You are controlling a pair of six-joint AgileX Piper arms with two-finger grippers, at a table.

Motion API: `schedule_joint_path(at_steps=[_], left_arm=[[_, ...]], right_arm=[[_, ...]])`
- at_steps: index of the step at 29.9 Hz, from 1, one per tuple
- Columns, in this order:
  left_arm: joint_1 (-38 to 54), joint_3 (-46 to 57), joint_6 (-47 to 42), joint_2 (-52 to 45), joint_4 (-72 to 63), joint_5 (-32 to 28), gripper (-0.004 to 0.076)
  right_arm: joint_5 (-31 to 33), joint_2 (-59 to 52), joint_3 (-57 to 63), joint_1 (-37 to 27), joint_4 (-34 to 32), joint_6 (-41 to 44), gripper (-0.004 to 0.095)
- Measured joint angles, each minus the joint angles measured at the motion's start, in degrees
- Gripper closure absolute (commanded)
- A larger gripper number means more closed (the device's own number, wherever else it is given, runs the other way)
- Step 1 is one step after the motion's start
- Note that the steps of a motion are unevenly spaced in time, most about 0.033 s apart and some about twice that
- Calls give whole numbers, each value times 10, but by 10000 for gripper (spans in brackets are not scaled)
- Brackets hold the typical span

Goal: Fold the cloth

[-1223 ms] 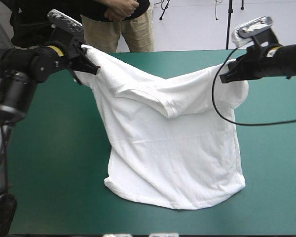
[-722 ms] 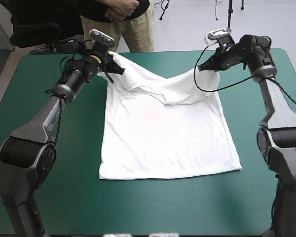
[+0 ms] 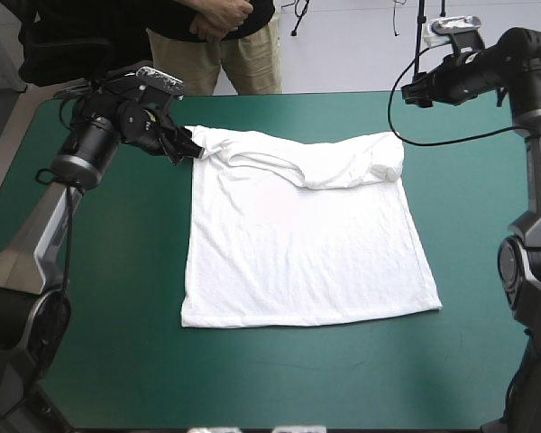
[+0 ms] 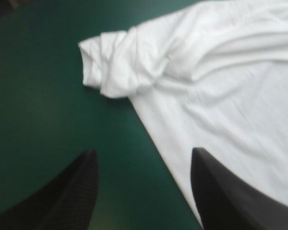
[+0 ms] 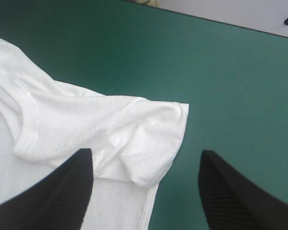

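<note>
T-shirt [image 3: 307, 244] lies spread flat on the teal-green desk [image 3: 108, 352], centre of the frame, straight hem toward the bottom. The band along its upper edge is rumpled, with a bunched sleeve at each end. Left tool [image 3: 187, 147], upper left of the frame, hangs raised just beside the left sleeve roll, black fingers wide apart. Right tool [image 3: 415, 93], upper right, hangs raised over the desk's far edge, apart from the right sleeve, fingers likewise wide.
</note>
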Motion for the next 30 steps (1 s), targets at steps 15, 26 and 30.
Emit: schedule_joint_path(at_steps=[15, 26, 30], left_arm=[[2, 174, -96, -186, -102, 170, 311], [-59, 466, -100, -251, -141, 74, 311], [-88, 533, -119, -251, -141, -7, 311]], right_arm=[[1, -368, 386, -1, -34, 14, 581], [1, -493, 611, -1, -19, 19, 569], [-2, -496, 626, -1, -19, 19, 570]])
